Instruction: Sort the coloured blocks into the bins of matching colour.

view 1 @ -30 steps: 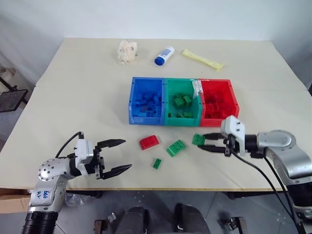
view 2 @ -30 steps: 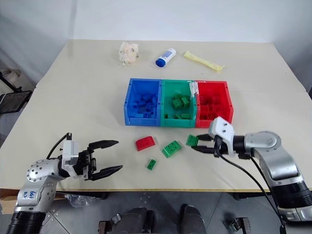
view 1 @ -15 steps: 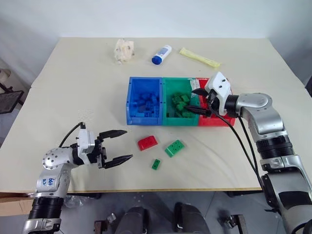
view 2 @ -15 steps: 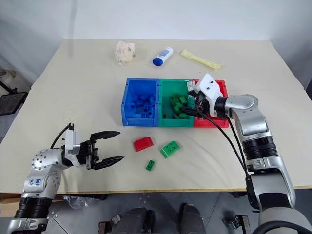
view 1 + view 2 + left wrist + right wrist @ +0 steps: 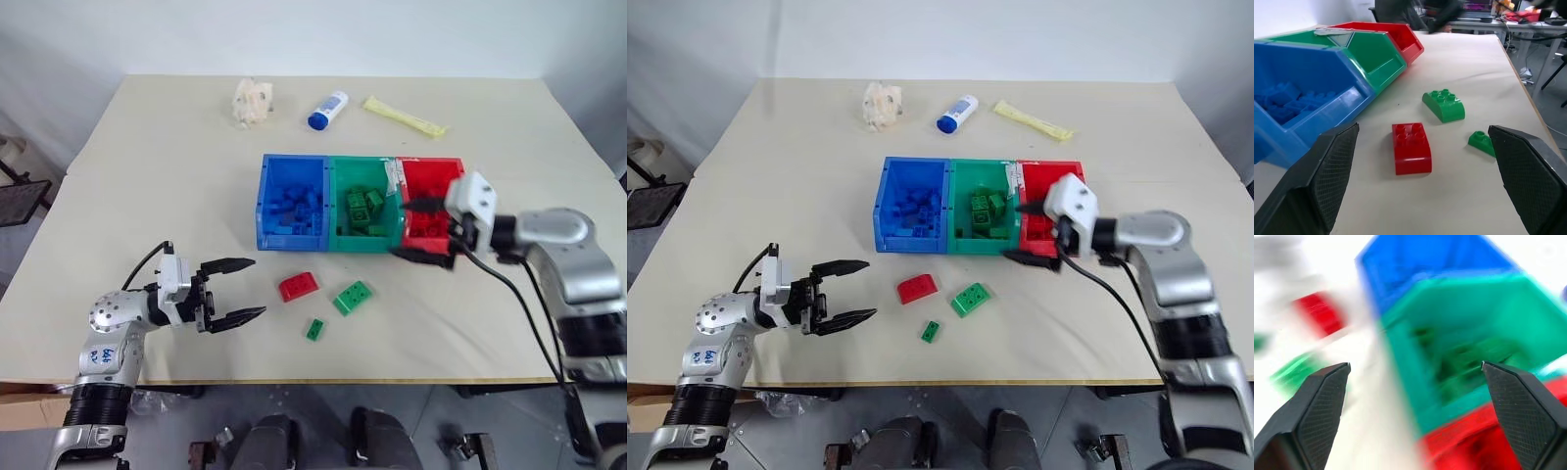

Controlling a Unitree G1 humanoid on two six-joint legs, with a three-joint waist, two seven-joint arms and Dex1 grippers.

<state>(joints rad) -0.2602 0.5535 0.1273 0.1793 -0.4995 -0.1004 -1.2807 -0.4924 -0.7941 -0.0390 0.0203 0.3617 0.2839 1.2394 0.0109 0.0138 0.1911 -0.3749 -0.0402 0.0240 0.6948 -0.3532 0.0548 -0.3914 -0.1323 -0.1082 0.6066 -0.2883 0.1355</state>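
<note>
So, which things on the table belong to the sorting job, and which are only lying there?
Part of the job:
- blue bin, green bin, red bin, each holding blocks
- red block with rounded top
- larger green block
- small green block

Just lying about:
- white bottle with a blue cap
- crumpled pale wrapper
- yellow packet

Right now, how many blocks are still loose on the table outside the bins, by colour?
Red: 1, the rounded red block
Green: 2, the larger green block and the small green block
Blue: 0
Total: 3
</note>
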